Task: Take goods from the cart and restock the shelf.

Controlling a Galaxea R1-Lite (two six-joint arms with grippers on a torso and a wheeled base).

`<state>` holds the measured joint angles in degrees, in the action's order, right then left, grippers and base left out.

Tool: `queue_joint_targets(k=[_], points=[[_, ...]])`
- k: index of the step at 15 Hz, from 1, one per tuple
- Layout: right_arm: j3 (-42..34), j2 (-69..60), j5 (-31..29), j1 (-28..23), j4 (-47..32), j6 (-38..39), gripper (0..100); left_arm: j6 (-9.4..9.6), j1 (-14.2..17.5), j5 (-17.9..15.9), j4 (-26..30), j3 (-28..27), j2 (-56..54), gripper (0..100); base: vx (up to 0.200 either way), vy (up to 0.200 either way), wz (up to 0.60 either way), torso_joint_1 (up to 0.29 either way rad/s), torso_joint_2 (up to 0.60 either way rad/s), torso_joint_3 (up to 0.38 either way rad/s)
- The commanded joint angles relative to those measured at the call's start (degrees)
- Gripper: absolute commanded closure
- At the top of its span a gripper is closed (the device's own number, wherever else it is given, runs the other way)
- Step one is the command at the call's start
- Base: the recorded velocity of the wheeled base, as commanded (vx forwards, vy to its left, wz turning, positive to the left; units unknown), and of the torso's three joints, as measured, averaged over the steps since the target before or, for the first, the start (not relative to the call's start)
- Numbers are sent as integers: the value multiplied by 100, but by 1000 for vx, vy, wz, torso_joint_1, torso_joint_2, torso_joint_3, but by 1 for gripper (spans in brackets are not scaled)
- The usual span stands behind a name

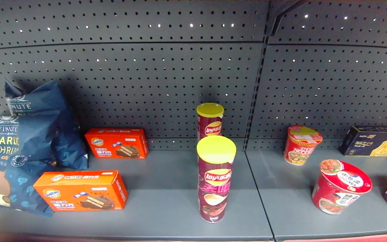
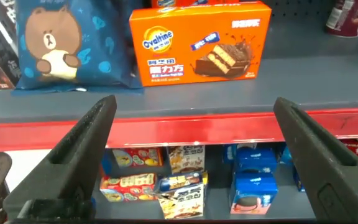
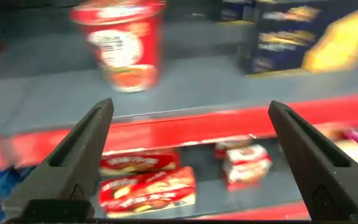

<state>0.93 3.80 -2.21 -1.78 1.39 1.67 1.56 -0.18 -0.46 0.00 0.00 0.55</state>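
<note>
Left tool (image 2: 194, 104) and right tool (image 3: 190, 107), wide open and empty, face the shelf (image 1: 166, 188) ahead; a fresh pickup appears due next.

Dark grey pegboard back wall (image 1: 146, 67)

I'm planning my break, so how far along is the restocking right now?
Done: the shelf holds two snack bags, two orange boxes, two chip cans and two noodle cups, with gaps between them. In hand: nothing; the left gripper and right gripper are both open and empty, facing the shelf's front edge. Left: probably fetching more goods to fill those gaps.
</note>
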Motion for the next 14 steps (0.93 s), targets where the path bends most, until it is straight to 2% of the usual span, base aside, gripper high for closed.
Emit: queue_joint_targets(k=[1,2,6,8,13,14], points=[[30,-363,458,187,-86,-255,0,20,1,-94,0,0,-20,0,0,0,0,0,0,0],[48,-363,502,178,-130,-237,0,108,1,-156,0,0,-20,0,0,0,0,0,0,0],[30,-363,335,178,-86,-211,0,99,1,-112,0,0,-20,0,0,0,0,0,0,0],[30,-363,484,178,-77,-448,0,160,1,-165,0,0,-28,0,0,0,0,0,0,0],[39,-363,432,178,-121,-176,0,108,1,-147,0,0,-28,0,0,0,0,0,0,0],[30,-363,106,178,-77,-26,0,2,1,-112,0,0,-28,0,0,0,0,0,0,0]])
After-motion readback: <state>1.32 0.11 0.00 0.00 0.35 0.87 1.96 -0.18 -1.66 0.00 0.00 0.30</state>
